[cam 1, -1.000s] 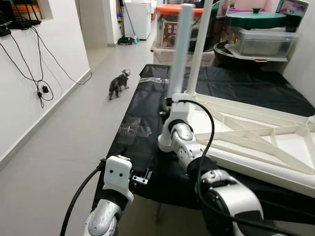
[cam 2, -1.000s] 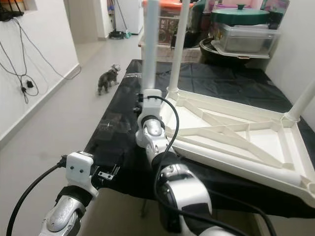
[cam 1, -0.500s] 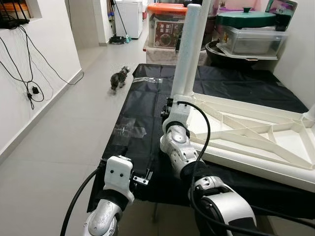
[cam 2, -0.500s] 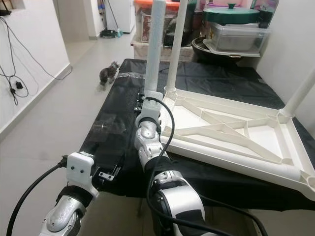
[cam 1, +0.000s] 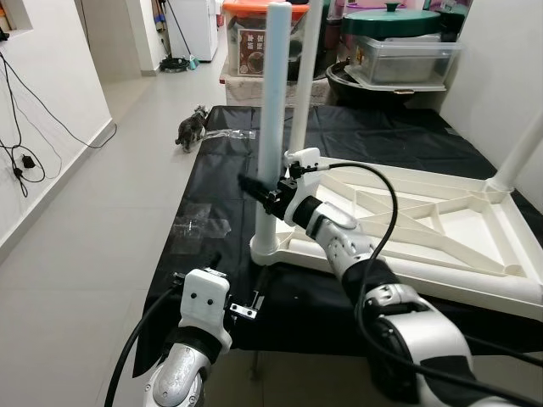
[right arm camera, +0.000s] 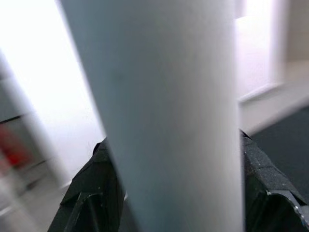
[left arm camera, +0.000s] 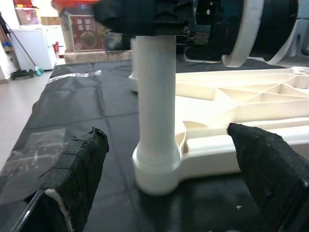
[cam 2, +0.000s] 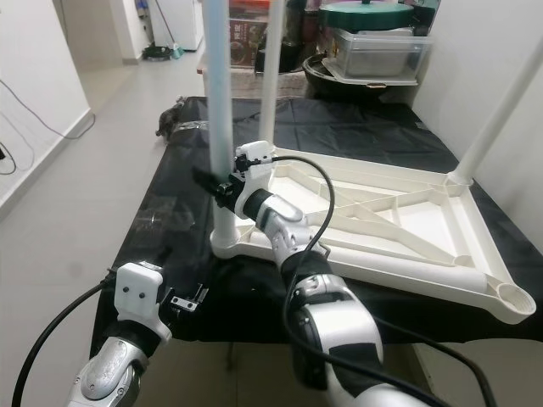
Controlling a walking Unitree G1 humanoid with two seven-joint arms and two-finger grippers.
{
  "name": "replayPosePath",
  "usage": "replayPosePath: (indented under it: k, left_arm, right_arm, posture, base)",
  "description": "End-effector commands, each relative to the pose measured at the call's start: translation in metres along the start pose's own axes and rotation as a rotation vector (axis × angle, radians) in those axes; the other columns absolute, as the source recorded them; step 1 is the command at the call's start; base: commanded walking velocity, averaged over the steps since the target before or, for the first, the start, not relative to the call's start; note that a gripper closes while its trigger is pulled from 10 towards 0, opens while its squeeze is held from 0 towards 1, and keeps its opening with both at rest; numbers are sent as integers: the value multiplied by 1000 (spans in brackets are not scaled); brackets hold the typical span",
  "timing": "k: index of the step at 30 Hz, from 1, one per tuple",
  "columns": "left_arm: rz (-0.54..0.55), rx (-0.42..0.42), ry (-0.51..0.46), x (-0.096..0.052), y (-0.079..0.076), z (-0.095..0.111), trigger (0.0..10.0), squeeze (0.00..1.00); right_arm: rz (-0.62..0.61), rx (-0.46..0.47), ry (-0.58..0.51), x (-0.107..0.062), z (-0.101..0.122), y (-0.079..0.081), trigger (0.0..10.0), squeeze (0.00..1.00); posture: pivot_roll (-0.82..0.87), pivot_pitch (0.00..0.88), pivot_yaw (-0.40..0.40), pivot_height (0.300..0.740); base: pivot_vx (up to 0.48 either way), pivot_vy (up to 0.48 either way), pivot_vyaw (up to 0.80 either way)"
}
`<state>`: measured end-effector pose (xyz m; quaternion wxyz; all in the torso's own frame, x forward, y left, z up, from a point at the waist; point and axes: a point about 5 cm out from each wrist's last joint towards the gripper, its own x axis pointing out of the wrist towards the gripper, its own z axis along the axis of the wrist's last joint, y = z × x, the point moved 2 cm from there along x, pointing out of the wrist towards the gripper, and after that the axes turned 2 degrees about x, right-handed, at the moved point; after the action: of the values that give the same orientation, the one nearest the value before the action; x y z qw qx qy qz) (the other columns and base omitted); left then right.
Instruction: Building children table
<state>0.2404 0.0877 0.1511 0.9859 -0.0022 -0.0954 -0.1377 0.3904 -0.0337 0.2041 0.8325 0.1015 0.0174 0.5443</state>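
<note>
The white children's table (cam 1: 424,275) lies upside down on a black-covered surface (cam 1: 221,178). A white table leg (cam 1: 273,102) stands upright in its near left corner socket. My right gripper (cam 1: 259,188) is shut on this leg partway up, and its fingers (right arm camera: 91,193) hug the leg (right arm camera: 164,121) on both sides. My left gripper (left arm camera: 169,183) is open and low in front of the leg's base (left arm camera: 157,169), touching nothing. Another leg (cam 1: 310,51) stands at the far left corner, and a third (cam 1: 522,153) stands on the right.
A small dog (cam 1: 188,131) stands on the floor to the left of the surface. Clear plastic wrap (cam 1: 199,227) lies on the cloth. Storage boxes and pots (cam 1: 399,51) are stacked behind. One near right corner socket (cam 2: 509,297) is open.
The camera has shifted. My right arm swung from in front of the leg round to its right side, and its gripper now clamps the leg higher up. The left arm has barely moved.
</note>
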Motion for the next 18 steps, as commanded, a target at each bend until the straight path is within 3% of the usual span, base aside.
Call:
replayPosePath:
  k: [1,4,6,9,11,12,18]
  left_arm:
    - [-3,3,8,-1,-2,-3,10000,0]
    - [-1,5,6,-1,-1,-2,10000,0]
    - [-1,5,6,-1,-1,-2,10000,0]
    - [4,7,6,-1,-1,-2,10000,0]
    - [4,7,5,-1,-2,-1,10000,0]
    - [7,8,3,0,-1,-1,10000,0]
    - [13,9,5,-1,0,-1,10000,0]
  right_arm:
    - [132,23,64,11,-10,16,10000,0]
    - [229,6,114,14,-13,24,10000,0]
    - [229,6,114,14,-13,24,10000,0]
    - [383,33,175,18,-20,40,10000,0]
    - [416,43,184,18,-21,42,10000,0]
    - [424,45,184,18,-22,43,0,0]
    - [272,37,94,22,-14,33,0,0]
  posture:
    - [14,0,-41,740]
    - [20,0,-46,740]
    - [20,0,-46,740]
    - [35,0,-59,740]
    - [35,0,-59,740]
    - [26,0,-67,740]
    - [2,0,-54,740]
  base:
    - [0,0,0]
    - [0,0,0]
    - [0,0,0]
    - [0,0,0]
    - [0,0,0]
    - [0,0,0]
    - [0,0,0]
